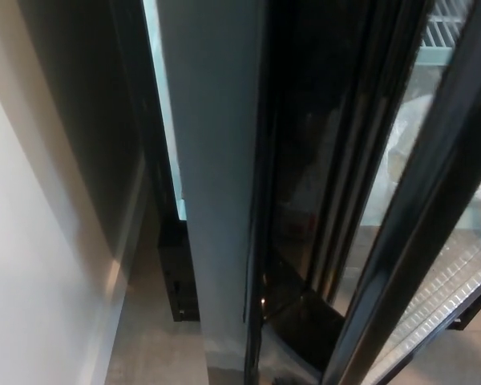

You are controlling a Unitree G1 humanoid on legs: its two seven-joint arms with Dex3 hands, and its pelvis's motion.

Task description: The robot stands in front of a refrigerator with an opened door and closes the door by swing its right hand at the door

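Close against the lens, the refrigerator door (212,160) stands edge-on, a grey slab filling the middle. Left of it runs a pale wall (32,265) down to the floor (152,337); right of it, dark glass and black frames (417,200) cover white wire shelves (453,285). Neither hand shows, so their fingers cannot be told.
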